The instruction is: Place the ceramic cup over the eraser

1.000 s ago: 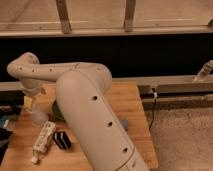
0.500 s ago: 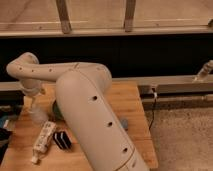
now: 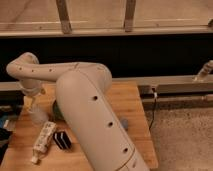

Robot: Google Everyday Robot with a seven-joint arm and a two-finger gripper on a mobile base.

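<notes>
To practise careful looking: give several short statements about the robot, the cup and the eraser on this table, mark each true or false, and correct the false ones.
1. The eraser lies on the wooden table next to the white tube. True.
2. The ceramic cup already covers the eraser. False: the eraser is uncovered, and the cup stands apart from it, further back on the left.
3. The hand is at the table's left side, just above the ceramic cup. True.
4. The green bowl stands in full view at the table's right edge. False: it is left of centre, mostly hidden behind the arm.
</notes>
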